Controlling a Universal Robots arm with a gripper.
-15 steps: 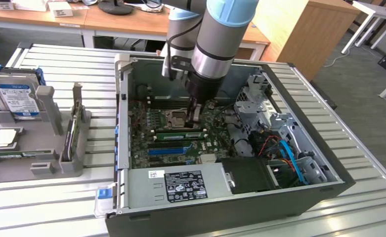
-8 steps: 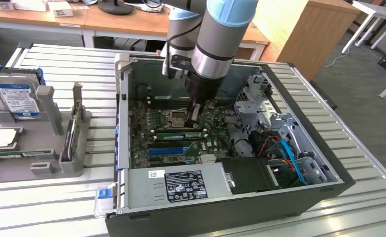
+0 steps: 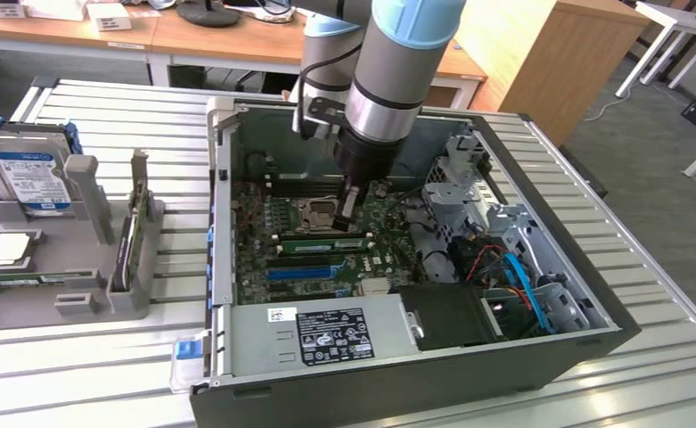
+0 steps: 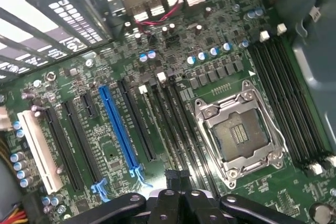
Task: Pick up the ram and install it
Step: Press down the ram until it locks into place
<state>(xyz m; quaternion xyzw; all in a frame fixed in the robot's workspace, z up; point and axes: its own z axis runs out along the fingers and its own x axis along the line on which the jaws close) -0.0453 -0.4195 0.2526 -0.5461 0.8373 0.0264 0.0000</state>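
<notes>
The ram [image 3: 319,241], a long green stick with black chips, lies along a memory slot of the motherboard [image 3: 265,259], just in front of the CPU socket [image 3: 316,212]. My gripper [image 3: 348,223] reaches down into the open computer case [image 3: 360,392], its fingers shut together, their tips at the ram's end toward the exterior view's right. Whether they touch it I cannot tell. In the wrist view the shut gripper [image 4: 176,203] hangs over the black memory slots [image 4: 173,124] between the blue slot [image 4: 119,129] and the CPU socket [image 4: 239,135]. Nothing is held between the fingers.
The case walls surround the board. A power supply [image 3: 323,334] sits at the front and a metal drive cage with cables [image 3: 503,241] at the exterior view's right. Outside, at that view's left, a grey fixture [image 3: 74,294] holds a hard drive [image 3: 33,178] and an upright card [image 3: 134,223].
</notes>
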